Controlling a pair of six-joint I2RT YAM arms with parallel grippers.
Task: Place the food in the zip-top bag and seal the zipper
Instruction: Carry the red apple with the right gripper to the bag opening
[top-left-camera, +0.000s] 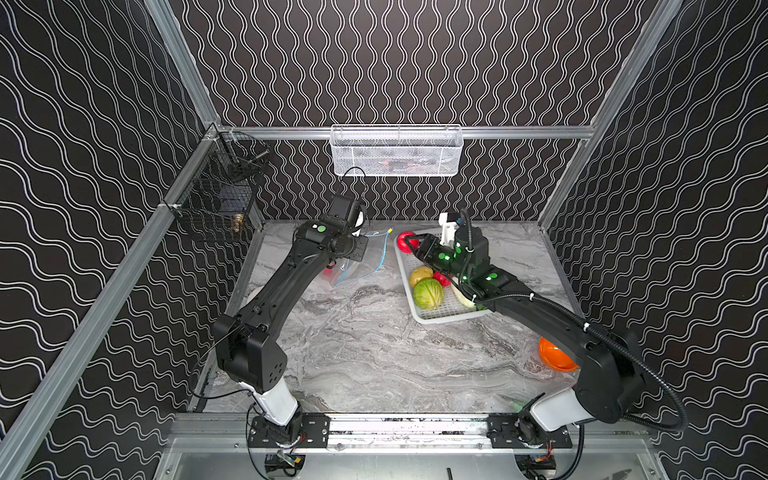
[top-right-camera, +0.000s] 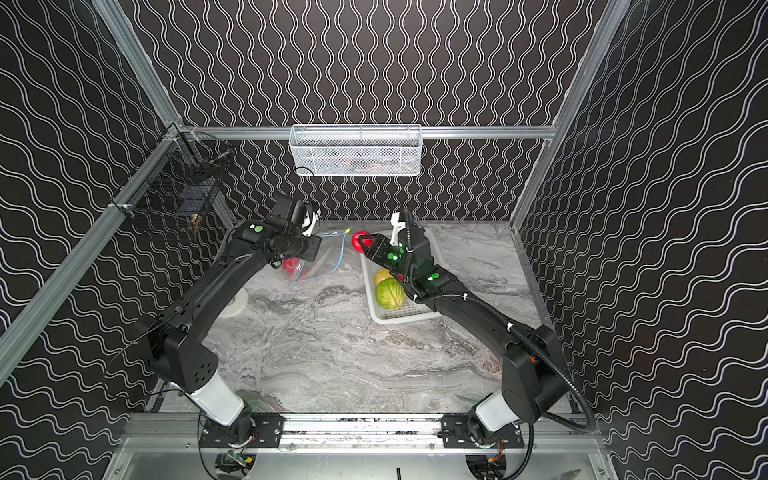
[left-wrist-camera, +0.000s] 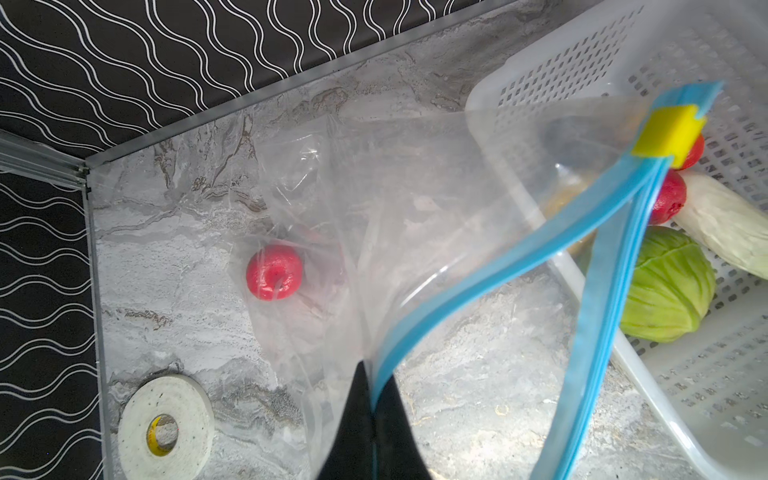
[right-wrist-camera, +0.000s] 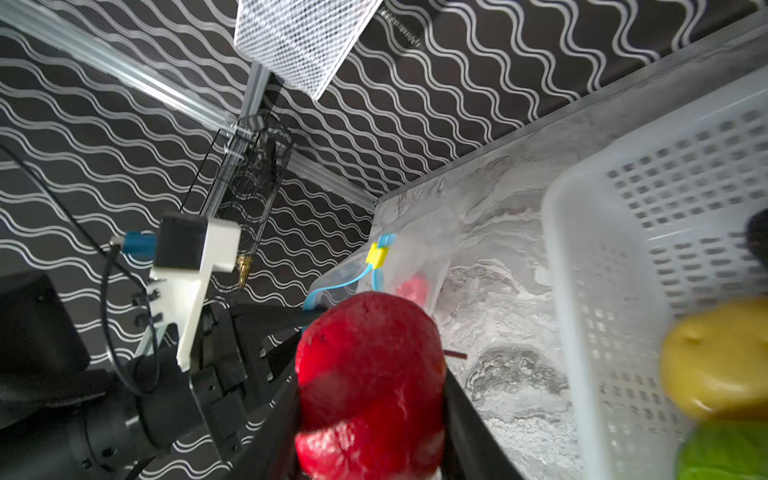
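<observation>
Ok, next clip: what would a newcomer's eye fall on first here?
The bright red round toy clamped in the right gripper, between the white perforated basket and the clear zip-top bag. Next, the left gripper pinching the bag's blue zipper strip, mouth gaping, a second red round already inside.

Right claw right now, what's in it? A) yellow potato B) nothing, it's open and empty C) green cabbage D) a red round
D: the right claw is clamped around a red round, while the cabbage and potato lie in the white basket; the left claw only pinches the zip-top bag.
</observation>
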